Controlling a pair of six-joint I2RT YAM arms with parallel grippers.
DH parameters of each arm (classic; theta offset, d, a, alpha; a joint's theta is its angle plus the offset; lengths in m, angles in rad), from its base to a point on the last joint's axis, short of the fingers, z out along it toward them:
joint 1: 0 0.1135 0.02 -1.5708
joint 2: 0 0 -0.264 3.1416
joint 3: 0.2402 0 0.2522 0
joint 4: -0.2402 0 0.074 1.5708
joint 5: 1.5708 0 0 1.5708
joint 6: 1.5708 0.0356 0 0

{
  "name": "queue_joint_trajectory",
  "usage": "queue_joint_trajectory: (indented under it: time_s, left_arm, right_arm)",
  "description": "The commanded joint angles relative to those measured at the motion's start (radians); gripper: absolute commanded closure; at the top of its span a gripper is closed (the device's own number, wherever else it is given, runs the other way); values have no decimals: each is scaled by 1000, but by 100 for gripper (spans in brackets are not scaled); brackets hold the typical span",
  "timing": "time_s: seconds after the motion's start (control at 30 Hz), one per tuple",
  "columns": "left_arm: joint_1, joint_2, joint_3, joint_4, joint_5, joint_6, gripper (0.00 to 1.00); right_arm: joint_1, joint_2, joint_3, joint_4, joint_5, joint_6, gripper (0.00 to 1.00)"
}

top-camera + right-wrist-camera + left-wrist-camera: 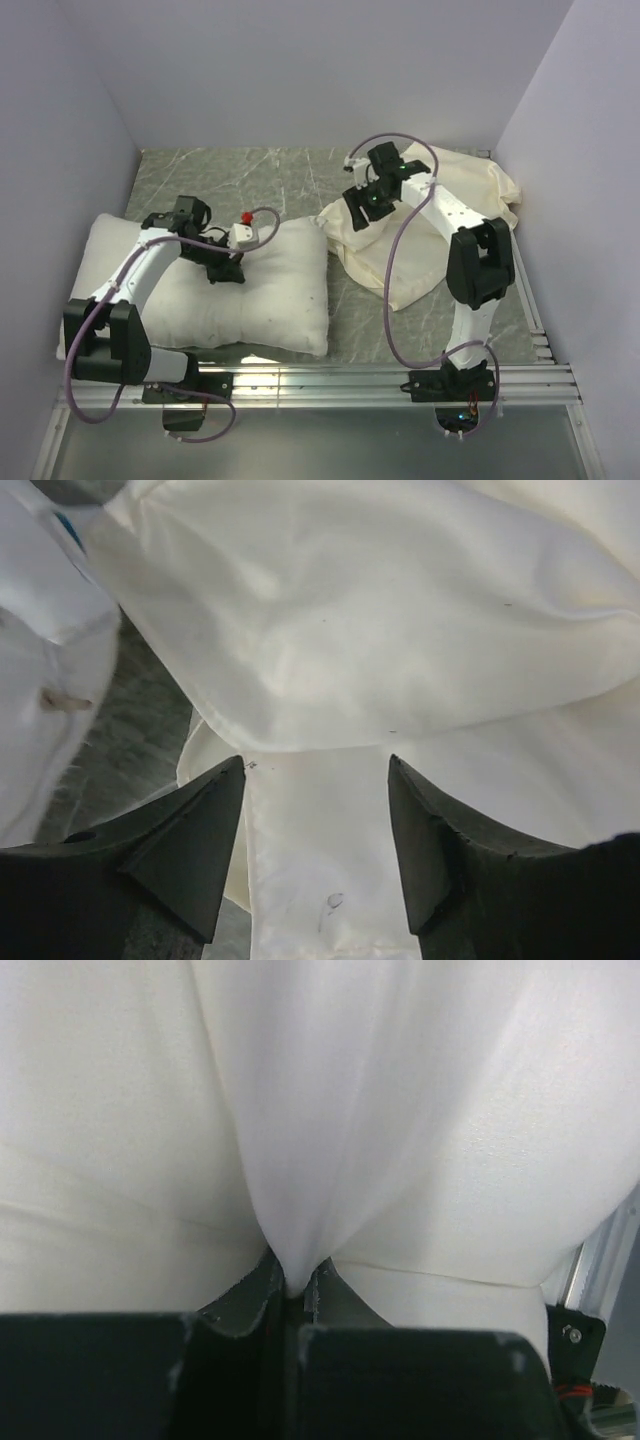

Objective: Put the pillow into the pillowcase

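White matte cloth filled the left wrist view: the pillow was drawn up into a narrow fold, and the left gripper had its jaws pressed together on that fold with no gap showing. From above, the pillow lay flat on the left half of the grey marbled table, and the left gripper sat down on its middle. The pillowcase lay crumpled at the right rear of the table, its near left corner just beside the pillow's far right corner; whether the two touched could not be told. The right gripper hung over the pillowcase's left end. In the right wrist view the right gripper had its jaws well apart and gripped nothing, with cream, faintly shiny pillowcase cloth lying loose between and beyond them
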Motion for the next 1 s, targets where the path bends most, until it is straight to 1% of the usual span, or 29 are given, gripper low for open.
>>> queue_joint_trajectory:
  time_s: [0.0, 0.07, 0.1, 0.2, 0.23, 0.3, 0.33, 0.37, 0.4, 0.43, 0.47, 0.67, 0.7, 0.87, 0.9, 0.93, 0.97]
  left_arm:
    - [124, 37, 43, -186, -47, 136, 100]
    - [153, 36, 62, -212, -42, 189, 100]
    - [198, 30, 66, -234, -42, 203, 100]
    - [215, 13, 61, -252, -56, 237, 100]
    - [219, 7, 56, -257, -57, 245, 100]
    - [221, -15, 40, -255, -65, 263, 100]
    - [221, -23, 32, -243, -65, 263, 100]
    - [223, -29, 20, -242, -65, 265, 100]
    - [223, -36, 15, -240, -66, 271, 100]
    - [223, -39, 12, -242, -68, 274, 100]
    - [223, -39, 6, -236, -68, 272, 100]
    - [223, -43, 6, -229, -71, 265, 100]
    - [223, -49, 4, -225, -71, 265, 100]
    - [221, -55, -3, -231, -76, 282, 100]
    - [223, -55, -5, -229, -76, 285, 100]
    - [223, -55, -5, -232, -79, 288, 100]
    - [223, -55, -2, -234, -79, 295, 100]
  right_arm:
    - [59, 58, -30, 61, 76, -32, 32]
    - [79, 84, -22, 73, 86, -32, 31]
    - [93, 112, -10, 72, 90, -40, 31]
    - [105, 154, 16, 53, 89, -55, 31]
    - [110, 175, 27, 53, 96, -60, 34]
    - [111, 184, 36, 79, 107, -66, 46]
    - [113, 189, 47, 82, 115, -68, 60]
    - [111, 192, 62, 82, 115, -60, 69]
    - [111, 197, 97, 81, 115, -57, 90]
    - [111, 197, 116, 85, 116, -52, 97]
    - [111, 195, 134, 96, 113, -43, 100]
    - [111, 210, 252, 192, 61, 15, 100]
    - [113, 232, 287, 202, 25, 23, 100]
    - [124, 333, 389, 281, -58, 101, 100]
    - [127, 371, 433, 279, -71, 122, 81]
    - [127, 393, 471, 259, -81, 129, 66]
    - [128, 410, 511, 180, -80, 129, 58]
